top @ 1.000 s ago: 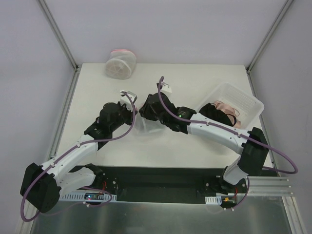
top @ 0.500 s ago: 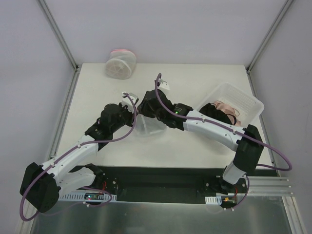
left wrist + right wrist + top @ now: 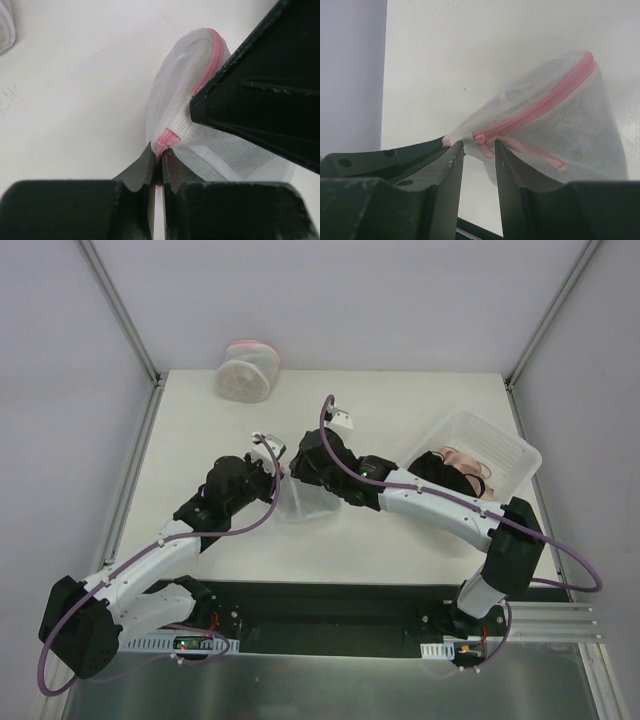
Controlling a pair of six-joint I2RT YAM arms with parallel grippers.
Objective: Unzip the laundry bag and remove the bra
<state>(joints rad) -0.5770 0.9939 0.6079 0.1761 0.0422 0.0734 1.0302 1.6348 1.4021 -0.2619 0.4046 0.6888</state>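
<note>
Unzipping: my left fingers (image 3: 142,170) clamp the rim (image 3: 212,65) of the laundry bag (image 3: 570,120), right fingers (image 3: 447,175) stand apart around the zipper pull (image 3: 482,136); next, I reckon, pinch and draw it

- Middle of the tabletop (image 3: 200,430): blocked. The left gripper (image 3: 161,159) and right gripper (image 3: 479,150) meet tip to tip at the laundry bag (image 3: 303,502), with no passage between them.
- Far edge, left part: a drum-shaped mesh bag (image 3: 246,372) lies there.
- Right edge, far half: taken by a white basket (image 3: 500,445) of garments. The right arm (image 3: 440,505) runs diagonally in front of it.
- Near-left corner: crossed by the left arm (image 3: 160,550).
- Free room: the left edge, the far edge between mesh bag and basket, and the near edge between the arms.
</note>
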